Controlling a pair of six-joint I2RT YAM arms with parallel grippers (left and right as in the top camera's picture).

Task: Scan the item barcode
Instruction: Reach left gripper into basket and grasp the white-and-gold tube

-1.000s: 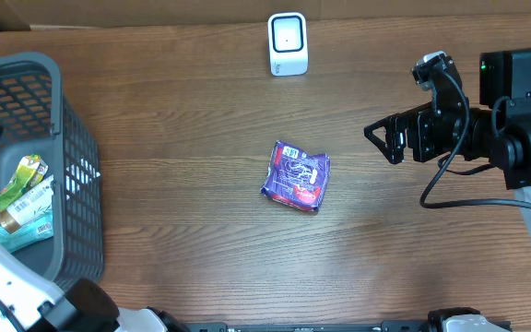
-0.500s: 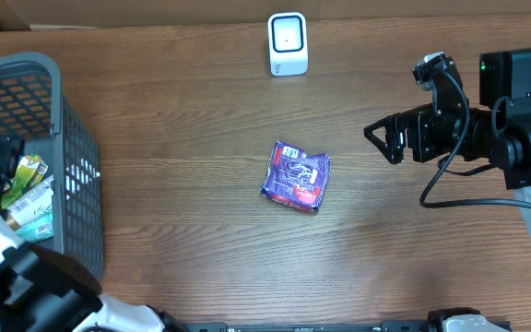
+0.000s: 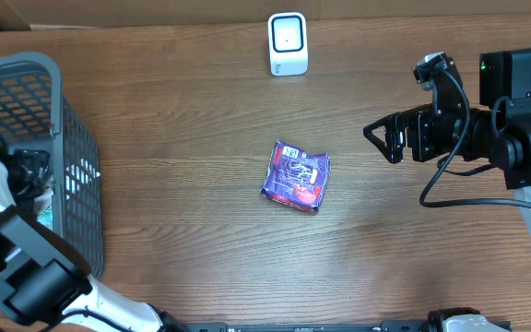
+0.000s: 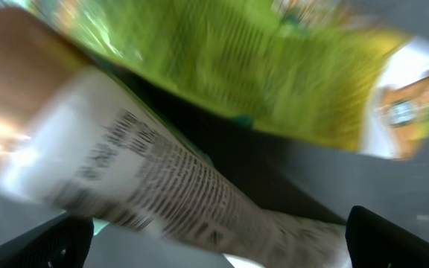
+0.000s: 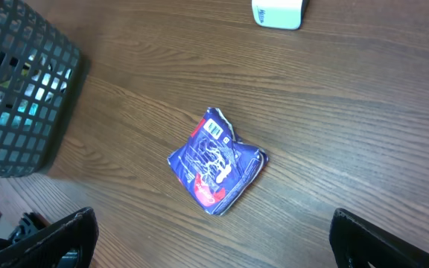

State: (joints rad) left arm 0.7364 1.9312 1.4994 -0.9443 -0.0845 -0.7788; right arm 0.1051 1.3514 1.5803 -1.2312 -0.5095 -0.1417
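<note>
White printed packet (image 4: pixel 147 186), judged the item next in line for scanning, lies directly beneath the left gripper (image 4: pixel 218 249), inside the basket (image 3: pixel 72 138) at 9 o'clock of the table (image 3: pixel 182 111). The left fingers are spread wide with nothing between them. A green pouch (image 4: pixel 237 67) lies beyond the packet's far edge.

Expect a light, soft film wrapper that crumples and may slip. Pinch across its width near one end, clear of the printed panel, and avoid catching the pouch with it.

A purple packet (image 3: pixel 296 175) lies flat at the table centre, apart from everything, and looks equally light and crinkly. The right gripper (image 3: pixel 383 140) hangs at 3 o'clock, fingers spread and empty. The scanner (image 3: pixel 288 43) stands at 12 o'clock, by the far edge.

View differences:
- **Left wrist view:** only this view shows the basket contents close up, though blurred. No barcode is legible there.
- **Overhead view:** the left arm mostly hides those contents, but the view gives the overall layout.
- **Right wrist view:** this view most clearly shows a barcode (image 5: pixel 214 128) on the purple packet's upper corner.
</note>
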